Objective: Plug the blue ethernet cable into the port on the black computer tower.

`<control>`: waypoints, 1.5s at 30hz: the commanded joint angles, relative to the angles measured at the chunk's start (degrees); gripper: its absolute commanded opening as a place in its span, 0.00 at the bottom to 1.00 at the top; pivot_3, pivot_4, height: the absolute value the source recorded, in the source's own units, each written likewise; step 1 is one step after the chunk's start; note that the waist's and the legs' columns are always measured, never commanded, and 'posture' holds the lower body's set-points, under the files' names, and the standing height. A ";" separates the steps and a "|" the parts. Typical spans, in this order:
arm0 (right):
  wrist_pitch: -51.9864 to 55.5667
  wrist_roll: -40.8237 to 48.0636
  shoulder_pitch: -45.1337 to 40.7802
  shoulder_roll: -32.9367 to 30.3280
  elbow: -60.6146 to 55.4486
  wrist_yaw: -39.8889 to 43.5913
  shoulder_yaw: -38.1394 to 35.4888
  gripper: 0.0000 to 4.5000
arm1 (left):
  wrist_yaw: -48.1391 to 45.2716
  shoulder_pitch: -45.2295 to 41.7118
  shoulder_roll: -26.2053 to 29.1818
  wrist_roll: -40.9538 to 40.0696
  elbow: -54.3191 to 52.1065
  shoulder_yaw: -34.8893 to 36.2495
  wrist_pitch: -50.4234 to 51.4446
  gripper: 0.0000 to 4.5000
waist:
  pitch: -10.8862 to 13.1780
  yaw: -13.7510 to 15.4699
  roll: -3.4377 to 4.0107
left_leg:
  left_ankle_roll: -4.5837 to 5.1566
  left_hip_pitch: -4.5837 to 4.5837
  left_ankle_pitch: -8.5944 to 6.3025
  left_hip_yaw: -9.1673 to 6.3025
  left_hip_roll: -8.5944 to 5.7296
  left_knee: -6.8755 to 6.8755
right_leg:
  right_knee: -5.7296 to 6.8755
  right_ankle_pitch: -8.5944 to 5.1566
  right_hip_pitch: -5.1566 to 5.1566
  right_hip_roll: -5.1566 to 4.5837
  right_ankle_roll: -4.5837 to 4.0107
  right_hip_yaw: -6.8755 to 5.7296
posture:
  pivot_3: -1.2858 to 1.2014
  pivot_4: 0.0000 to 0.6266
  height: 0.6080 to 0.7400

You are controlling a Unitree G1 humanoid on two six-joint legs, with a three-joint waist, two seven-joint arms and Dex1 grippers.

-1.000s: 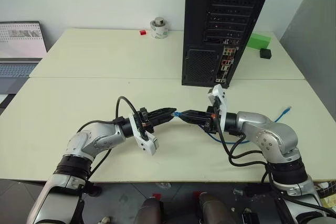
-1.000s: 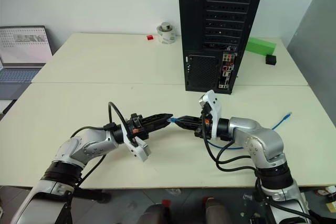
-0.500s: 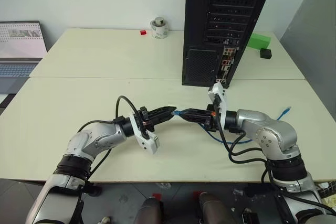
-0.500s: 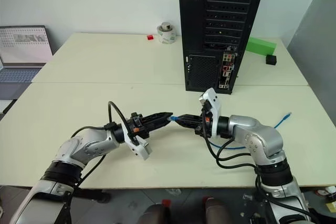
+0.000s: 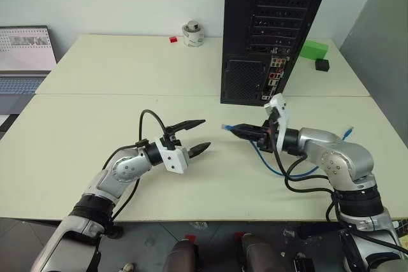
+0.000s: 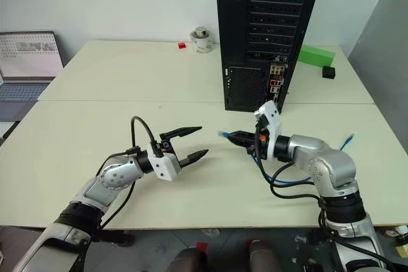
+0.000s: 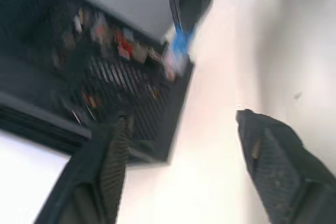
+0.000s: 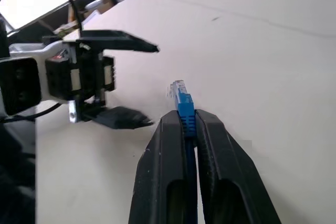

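The black computer tower (image 5: 268, 23) stands upright at the back of the table, its rear facing me with a strip of coloured connectors (image 5: 275, 74). My right gripper (image 5: 234, 130) is shut on the blue ethernet cable just behind its plug (image 5: 225, 127), which sticks out towards my left. The cable (image 5: 273, 169) loops on the table under that arm, its other end (image 5: 347, 134) lying to the right. In the right wrist view the plug (image 8: 179, 94) pokes out past the closed fingers. My left gripper (image 5: 205, 134) is open and holds nothing, a short gap from the plug.
A laptop (image 5: 22, 55) sits at the far left. A tape roll (image 5: 193, 33) and a small red block (image 5: 173, 39) lie at the back, left of the tower. A green block (image 5: 312, 49) and a small black box (image 5: 322, 64) lie right of it.
My left gripper has opened, let go of the plug, rolled and drawn back left. The right gripper has carried the plug to the right, nearer the tower.
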 commanded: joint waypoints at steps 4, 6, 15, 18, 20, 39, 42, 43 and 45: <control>-8.79 -12.45 -3.17 5.12 0.35 -19.79 -3.35 0.00 | -8.67 -1.72 -4.99 -23.27 -16.59 3.93 35.81 0.85 | 0.00 -0.02 0.00 | 0.00 -0.08 0.01 -0.02 -0.03 0.06 | 0.06 0.00 -0.04 0.00 0.00 0.01 | 0.52 0.24 1.00; -10.71 -16.22 -3.76 6.83 0.99 -24.64 -3.01 0.00 | -9.00 -3.20 -5.65 -27.08 -19.84 5.12 44.69 0.85 | 0.00 -0.05 0.00 | -0.01 -0.09 0.01 -0.03 -0.01 0.06 | 0.08 0.00 -0.06 0.07 0.00 0.02 | 0.52 0.24 1.00; -16.94 -27.81 -4.91 13.82 3.37 -38.44 -0.76 0.00 | -9.78 -11.34 -7.28 -34.41 -24.69 8.24 67.35 0.85 | 0.00 -0.13 0.00 | -0.02 -0.09 0.02 0.05 0.00 0.04 | 0.13 0.00 -0.15 0.30 0.00 0.12 | 0.52 0.24 1.00; -17.72 -29.00 -5.49 15.75 4.38 -40.29 -1.06 0.00 | -9.63 -13.26 -7.74 -32.31 -24.14 8.30 67.68 0.85 | 0.00 -0.11 0.00 | -0.03 -0.09 0.02 0.10 0.00 0.04 | 0.16 0.00 -0.18 0.31 0.00 0.17 | 0.52 0.24 1.00; -18.39 -29.61 -5.94 16.56 5.24 -41.19 -1.10 0.00 | -9.47 -13.94 -8.12 -31.34 -23.52 8.36 67.46 0.85 | 0.00 -0.10 0.00 | -0.03 -0.09 0.02 0.11 0.00 0.04 | 0.16 0.00 -0.19 0.31 -0.01 0.19 | 0.52 0.24 1.00; -22.44 -31.26 -8.81 19.22 12.93 -44.34 -4.05 0.00 | -11.33 -14.37 -9.14 -25.89 -22.60 9.17 65.23 0.85 | 0.00 -0.14 0.00 | -0.03 -0.10 0.02 0.21 0.00 0.02 | 0.17 0.00 -0.26 0.31 -0.01 0.30 | 0.52 0.24 1.00; -22.87 -31.19 -9.07 19.43 13.46 -44.18 -4.25 0.00 | -11.52 -14.29 -9.30 -25.54 -22.67 9.28 65.15 0.85 | 0.00 -0.14 0.00 | -0.03 -0.10 0.02 0.20 0.01 0.02 | 0.18 0.00 -0.26 0.31 -0.01 0.29 | 0.52 0.24 1.00; -23.00 -31.20 -9.24 19.47 13.66 -44.17 -4.34 0.00 | -11.55 -14.25 -9.38 -25.41 -22.71 9.33 65.15 0.85 | 0.00 -0.13 0.00 | -0.03 -0.10 0.02 0.21 0.00 0.02 | 0.18 0.00 -0.26 0.31 -0.01 0.30 | 0.52 0.24 1.00; -23.18 -31.20 -9.54 19.53 14.01 -44.14 -4.53 0.00 | -11.62 -14.16 -9.50 -25.23 -22.79 9.40 65.16 0.85 | 0.00 -0.13 0.00 | -0.03 -0.11 0.02 0.21 0.00 0.02 | 0.18 0.00 -0.26 0.31 -0.01 0.30 | 0.52 0.24 1.00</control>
